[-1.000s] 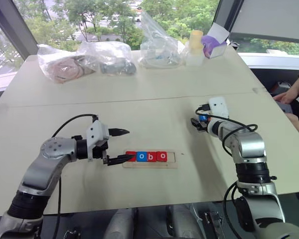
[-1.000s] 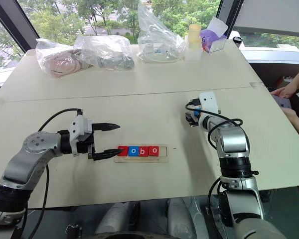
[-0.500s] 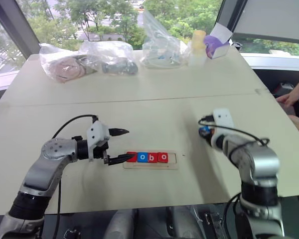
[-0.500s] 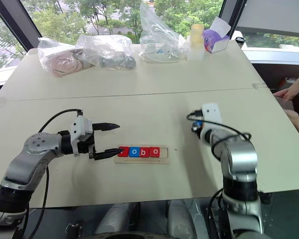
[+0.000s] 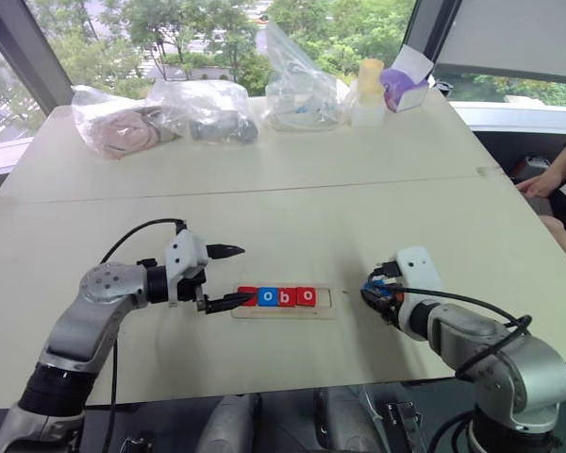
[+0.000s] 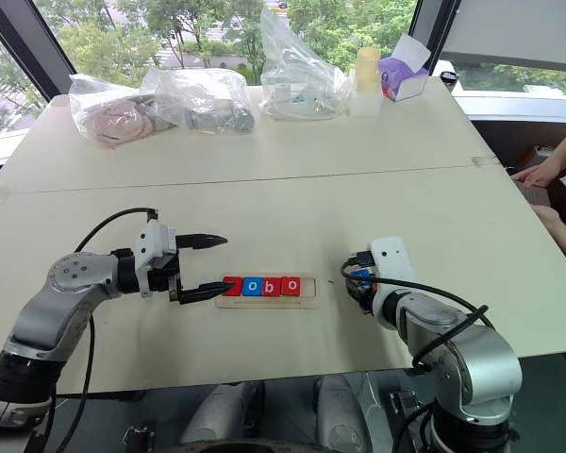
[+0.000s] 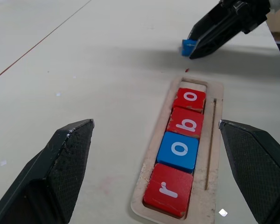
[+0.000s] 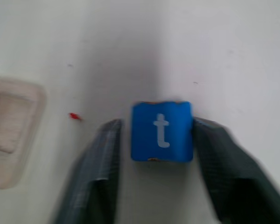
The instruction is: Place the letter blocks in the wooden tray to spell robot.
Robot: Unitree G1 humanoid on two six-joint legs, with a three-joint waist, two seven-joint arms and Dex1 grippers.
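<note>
The wooden tray [image 5: 283, 312] lies in the middle of the near table. It holds a red r [image 7: 167, 191], a blue o [image 7: 178, 149], a red b [image 7: 187, 123] and a red o [image 7: 190, 99]; its right-end slot [image 5: 326, 299] is bare. My left gripper [image 5: 245, 274] stands open at the tray's left end, its lower fingertip by the r. Just right of the tray, my right gripper [image 5: 375, 293] is partly open around the blue t block [image 8: 162, 131], which sits between its fingers [image 8: 224, 163] on the table.
Clear plastic bags [image 5: 208, 109], a pale bottle [image 5: 370, 80] and a purple box [image 5: 406, 85] line the table's far side. A person's hand [image 5: 538, 184] rests at the right edge. A seam [image 5: 264, 193] runs across the table.
My right arm has swung from farther back on the right down to the tray's right end, with the blue block between its fingers. The left arm has stayed put.
</note>
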